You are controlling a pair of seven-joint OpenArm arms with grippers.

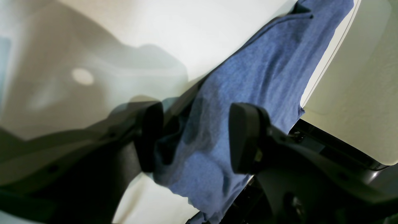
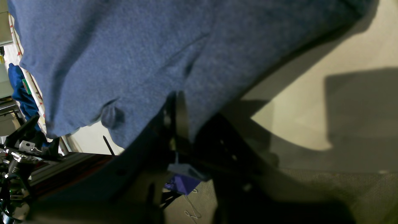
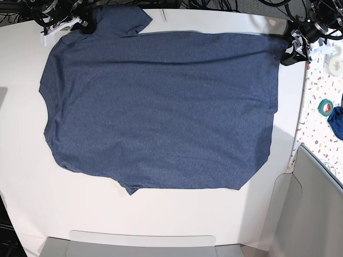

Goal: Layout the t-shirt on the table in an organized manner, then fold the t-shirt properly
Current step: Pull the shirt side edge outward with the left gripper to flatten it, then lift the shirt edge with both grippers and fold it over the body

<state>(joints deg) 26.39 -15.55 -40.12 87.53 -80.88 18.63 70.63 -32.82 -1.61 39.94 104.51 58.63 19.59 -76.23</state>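
Note:
The dark navy t-shirt (image 3: 161, 107) lies spread flat, plain side up, over the white table (image 3: 161, 214). One sleeve reaches the far left corner. My right gripper (image 3: 83, 25) sits at that far left corner. In the right wrist view the right gripper (image 2: 179, 119) is shut with a fold of the t-shirt (image 2: 124, 46) pinched in it. My left gripper (image 3: 289, 53) is at the far right corner of the shirt. In the left wrist view the left gripper (image 1: 197, 137) stands open, its dark pads (image 1: 245, 140) apart, with the edge of the t-shirt (image 1: 264, 71) lying between them.
A narrow speckled surface (image 3: 321, 80) borders the table on the right, carrying a green tape roll (image 3: 325, 106) and a bright-blue cloth scrap (image 3: 336, 120). Cables (image 3: 225, 5) crowd the far edge. Grey panels (image 3: 316, 203) stand at the near right and along the front.

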